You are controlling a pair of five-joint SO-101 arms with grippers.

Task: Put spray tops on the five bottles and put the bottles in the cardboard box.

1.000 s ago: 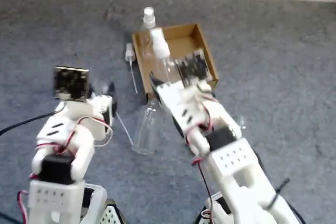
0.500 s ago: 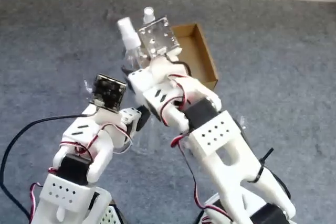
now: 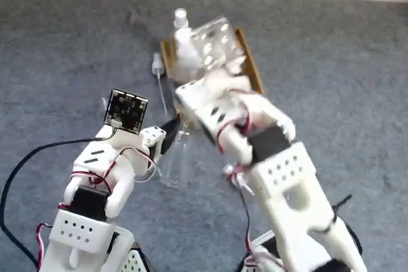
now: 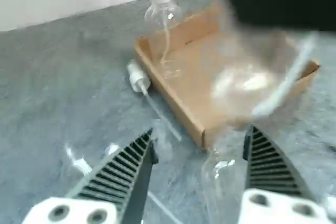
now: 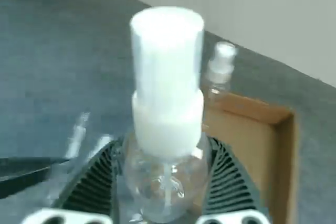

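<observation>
My right gripper [image 5: 165,182] is shut on a clear bottle [image 5: 164,187] with a white spray top [image 5: 167,77], holding it upright. In the high view this held bottle [image 3: 183,55] hangs over the near left part of the cardboard box [image 3: 250,71]. My left gripper [image 4: 199,150] stands open well above the carpet, its fingers pointing towards the neck of a topless bottle [image 4: 220,182] that lies there [image 3: 178,157]. Another bottle with a spray top [image 3: 181,20] stands in the box. A loose spray top [image 3: 158,65] lies left of the box.
Small clear pieces [image 4: 79,161] lie on the grey carpet left of the left gripper. The box's brown wall [image 4: 173,90] is close behind the lying bottle. Open carpet stretches to the right of the box.
The left arm has come right towards the lying bottle. The right arm swung left with its bottle, then back right to the box.
</observation>
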